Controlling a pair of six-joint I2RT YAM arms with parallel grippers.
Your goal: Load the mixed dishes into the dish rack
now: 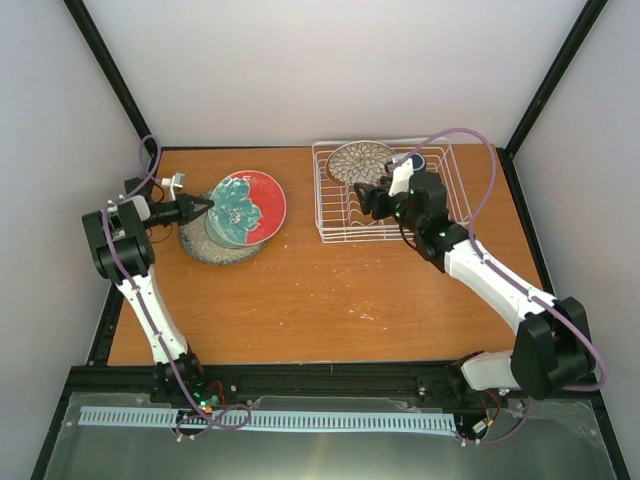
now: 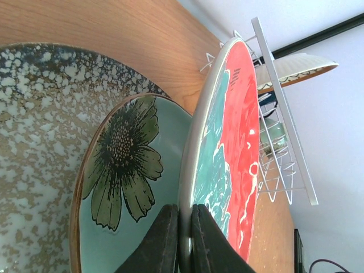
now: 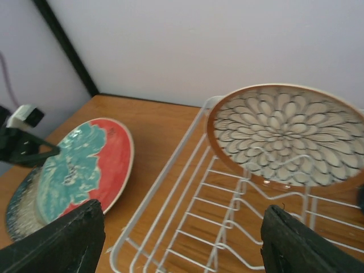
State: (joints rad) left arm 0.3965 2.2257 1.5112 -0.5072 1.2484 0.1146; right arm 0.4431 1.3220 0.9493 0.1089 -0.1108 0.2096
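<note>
My left gripper point(image 1: 197, 208) point(image 2: 183, 242) is shut on the rim of the red-rimmed teal plate point(image 1: 250, 205) point(image 2: 230, 142) and holds it tilted up on edge. Under it lies the pale green plate with a flower print point(image 2: 122, 170), on the large speckled grey plate point(image 1: 215, 248) point(image 2: 40, 114). The white wire dish rack point(image 1: 345, 215) point(image 3: 170, 187) holds the petal-patterned plate point(image 1: 360, 160) point(image 3: 290, 133) standing at its far end. My right gripper point(image 1: 372, 200) point(image 3: 185, 244) is open and empty over the rack. A dark blue mug point(image 1: 418, 160) shows behind my right wrist.
The plate stack sits at the table's left side, the rack at the back right, with bare wood between them. The red-rimmed plate also shows in the right wrist view point(image 3: 85, 165). A pale green item point(image 2: 274, 133) shows inside the rack. Walls enclose the table on three sides.
</note>
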